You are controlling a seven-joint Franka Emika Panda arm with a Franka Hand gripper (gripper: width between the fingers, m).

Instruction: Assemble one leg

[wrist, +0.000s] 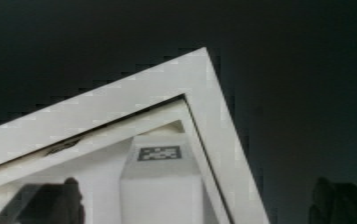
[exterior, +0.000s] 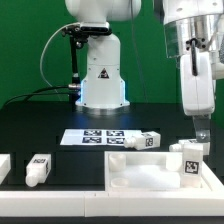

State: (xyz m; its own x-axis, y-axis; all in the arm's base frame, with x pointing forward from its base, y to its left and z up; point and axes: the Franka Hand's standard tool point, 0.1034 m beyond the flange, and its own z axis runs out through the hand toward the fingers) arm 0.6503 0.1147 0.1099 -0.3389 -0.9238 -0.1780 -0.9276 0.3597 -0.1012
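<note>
The gripper (exterior: pixel 202 133) hangs empty and parted above the panel (exterior: pixel 150 172) at the surface's front right corner. A leg (exterior: pixel 190 162) already stands there; whether it is seated I cannot tell.

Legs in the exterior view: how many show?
5. One leg near the left, a cut-off one at the left edge, one beside the marker board, two below the gripper. Others may be hidden.
</note>
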